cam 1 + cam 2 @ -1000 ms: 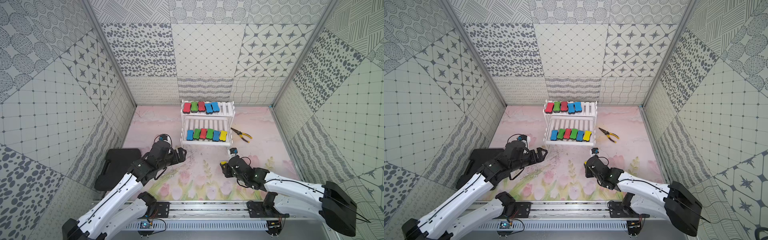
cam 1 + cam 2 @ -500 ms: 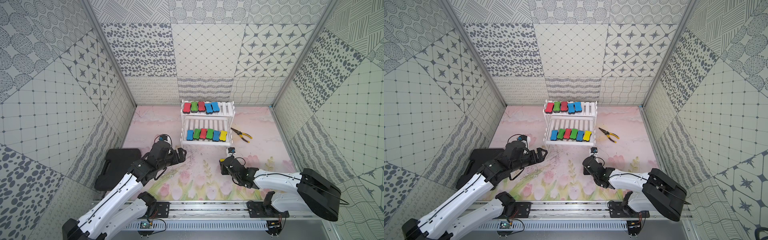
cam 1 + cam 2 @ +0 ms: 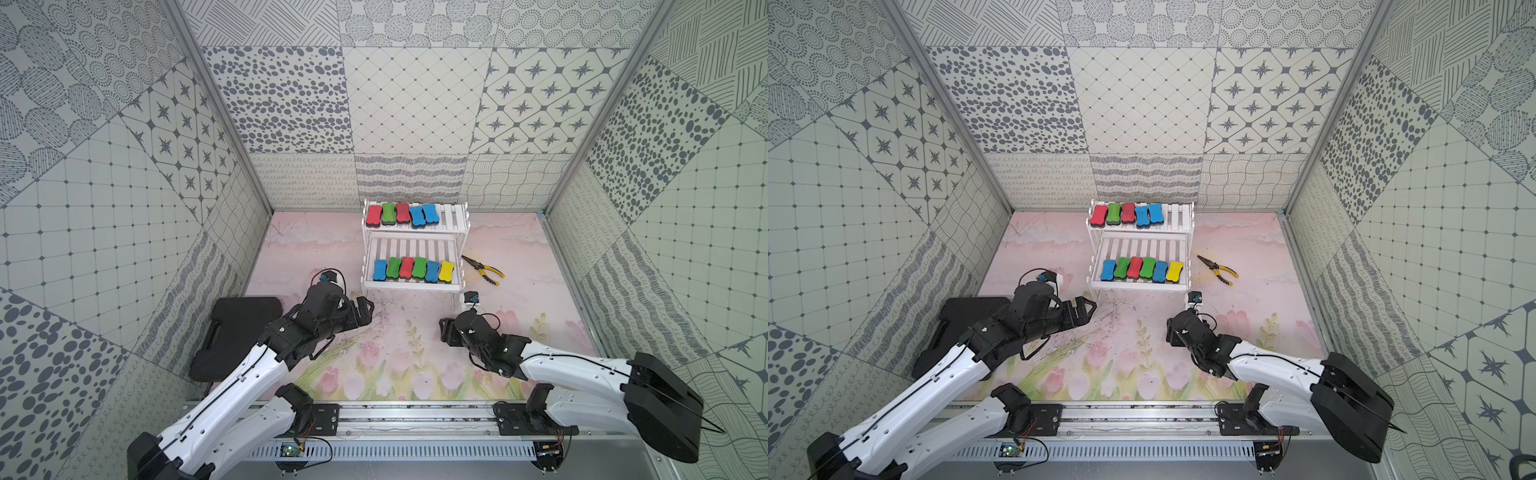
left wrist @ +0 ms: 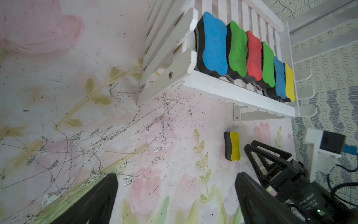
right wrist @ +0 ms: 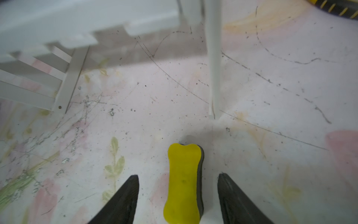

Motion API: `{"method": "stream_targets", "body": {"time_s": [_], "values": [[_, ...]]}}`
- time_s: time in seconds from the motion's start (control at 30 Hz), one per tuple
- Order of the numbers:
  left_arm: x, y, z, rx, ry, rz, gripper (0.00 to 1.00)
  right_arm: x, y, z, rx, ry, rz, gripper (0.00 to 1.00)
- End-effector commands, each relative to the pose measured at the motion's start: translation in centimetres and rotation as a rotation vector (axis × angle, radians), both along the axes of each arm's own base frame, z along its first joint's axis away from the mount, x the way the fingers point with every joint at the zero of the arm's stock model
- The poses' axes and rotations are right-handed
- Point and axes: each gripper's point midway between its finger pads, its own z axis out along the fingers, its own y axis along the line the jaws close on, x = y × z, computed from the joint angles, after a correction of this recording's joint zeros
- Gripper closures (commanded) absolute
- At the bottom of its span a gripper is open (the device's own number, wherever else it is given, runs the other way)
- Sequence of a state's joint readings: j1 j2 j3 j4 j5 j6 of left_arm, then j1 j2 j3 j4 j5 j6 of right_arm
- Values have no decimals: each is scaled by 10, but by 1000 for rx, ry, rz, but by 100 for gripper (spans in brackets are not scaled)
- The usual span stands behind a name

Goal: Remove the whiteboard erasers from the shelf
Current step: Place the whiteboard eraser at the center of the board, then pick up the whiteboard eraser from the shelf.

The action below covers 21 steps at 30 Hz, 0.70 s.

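One yellow eraser (image 5: 183, 184) freed: right tool (image 5: 178, 175) now apart around it; left tool (image 4: 176, 174) unchanged, wide apart.

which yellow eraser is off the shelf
The yellow-topped foam eraser on the floral mat inside the open right pincer; the other yellow one sits on the white slatted shelf.

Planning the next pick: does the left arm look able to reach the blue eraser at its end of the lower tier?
Probably yes: the left gripper is open, just short of the shelf, bare mat between. The blue eraser ends its row, uncovered, though the green eraser crowds it.
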<state>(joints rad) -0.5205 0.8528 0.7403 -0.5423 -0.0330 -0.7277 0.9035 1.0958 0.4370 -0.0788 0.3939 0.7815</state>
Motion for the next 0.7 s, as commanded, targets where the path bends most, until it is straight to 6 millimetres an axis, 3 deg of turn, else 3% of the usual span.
{"method": "stream_targets", "body": {"time_s": [0.0,0.07,0.1,0.13,0.33,0.47,0.67], "values": [[3,-5,1,-15,-15,-21,1,-1,-6,37,38,-46,-2,29],[3,-6,1,-22,-11,-26,1,-3,-8,62,61,-79,18,29],[3,-7,1,-24,-10,-26,0,-6,-10,66,55,-83,30,29],[3,-7,1,-27,-10,-27,1,-4,-7,88,79,-115,46,29],[2,-4,1,-6,-10,-30,0,0,0,166,100,-214,110,30],[2,-5,1,-6,-11,-34,1,19,9,216,66,-268,140,35],[2,-6,2,-2,-10,-44,1,65,30,270,50,-299,175,38]]}}
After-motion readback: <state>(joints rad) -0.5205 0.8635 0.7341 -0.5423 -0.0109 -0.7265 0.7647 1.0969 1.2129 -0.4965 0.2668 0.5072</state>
